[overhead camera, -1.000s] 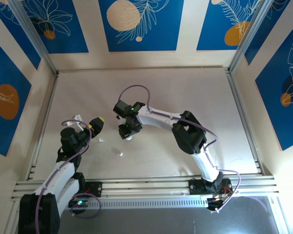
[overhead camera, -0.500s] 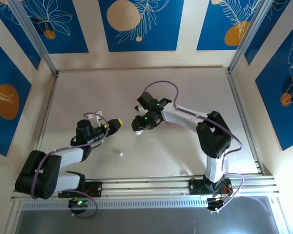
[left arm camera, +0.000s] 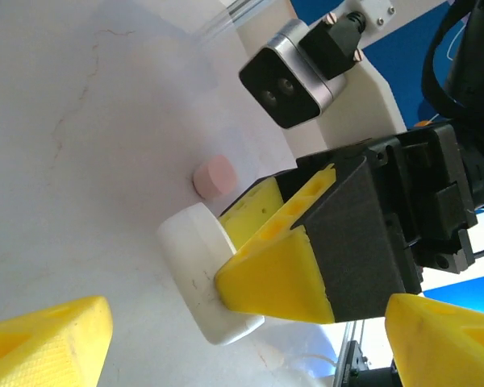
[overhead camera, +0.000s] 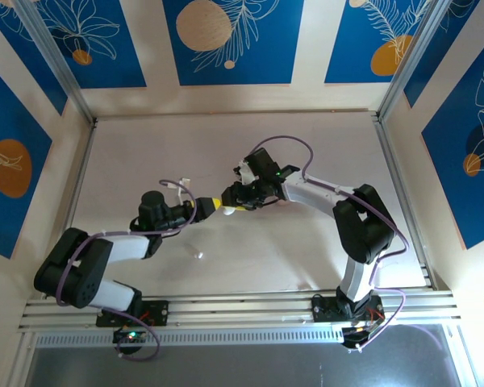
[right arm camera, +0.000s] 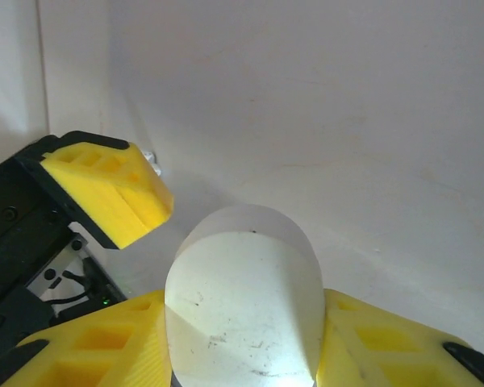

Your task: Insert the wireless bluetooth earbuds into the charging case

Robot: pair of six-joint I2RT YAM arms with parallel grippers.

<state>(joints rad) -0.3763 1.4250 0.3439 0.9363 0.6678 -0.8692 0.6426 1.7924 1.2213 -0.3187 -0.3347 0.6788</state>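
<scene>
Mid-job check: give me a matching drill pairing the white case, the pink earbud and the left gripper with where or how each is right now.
1. white case
2. pink earbud
3. left gripper

A. lying loose on the table
B. fingers apart, nothing held
C. clamped between the right gripper's fingers

Pairs: 1-C, 2-A, 3-B.

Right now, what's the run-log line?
right jaws: shut on white case | left jaws: open, close by | pink earbud: on table
</scene>
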